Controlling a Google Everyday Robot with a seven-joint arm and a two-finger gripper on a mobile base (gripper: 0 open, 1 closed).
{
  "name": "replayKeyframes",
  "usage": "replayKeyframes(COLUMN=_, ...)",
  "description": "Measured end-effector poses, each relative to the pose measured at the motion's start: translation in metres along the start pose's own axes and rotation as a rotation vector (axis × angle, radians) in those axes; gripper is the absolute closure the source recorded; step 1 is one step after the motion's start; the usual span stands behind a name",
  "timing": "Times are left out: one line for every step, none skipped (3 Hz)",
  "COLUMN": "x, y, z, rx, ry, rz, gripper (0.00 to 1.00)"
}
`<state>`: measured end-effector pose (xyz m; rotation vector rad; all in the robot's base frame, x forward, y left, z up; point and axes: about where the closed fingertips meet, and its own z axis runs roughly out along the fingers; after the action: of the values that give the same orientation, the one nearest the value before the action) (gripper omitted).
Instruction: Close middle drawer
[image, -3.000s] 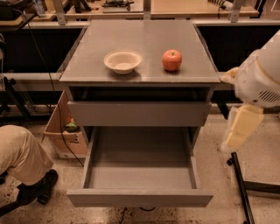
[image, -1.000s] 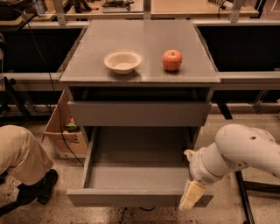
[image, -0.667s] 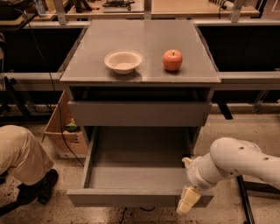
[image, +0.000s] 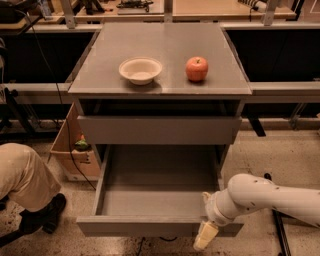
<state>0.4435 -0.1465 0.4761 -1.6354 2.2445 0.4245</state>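
Middle drawer (image: 157, 200) wide open, grey inside showing; pincer (image: 206, 236) at its front (state unclear).

I see the middle drawer (image: 159, 186) pulled far out of the cabinet, sitting level and square. It is wide, shallow, grey metal with a plain flat front and a grey inside. Its front panel is nearest the camera. The gripper (image: 204, 239) hangs before the panel's right end, at its lower edge; I cannot tell whether they touch.
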Motion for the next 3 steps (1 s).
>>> replayKeyframes(x=-0.004, y=-0.010, z=0.040, rx=-0.030, ry=-0.012, rz=-0.004, gripper=0.00)
replayKeyframes(x=-0.014, y=-0.018, z=0.069, rx=-0.055, ry=-0.021, rz=-0.018, gripper=0.00)
replayKeyframes(x=-0.028, y=-0.025, z=0.089, rx=-0.066, ry=-0.039, rz=-0.040, gripper=0.13)
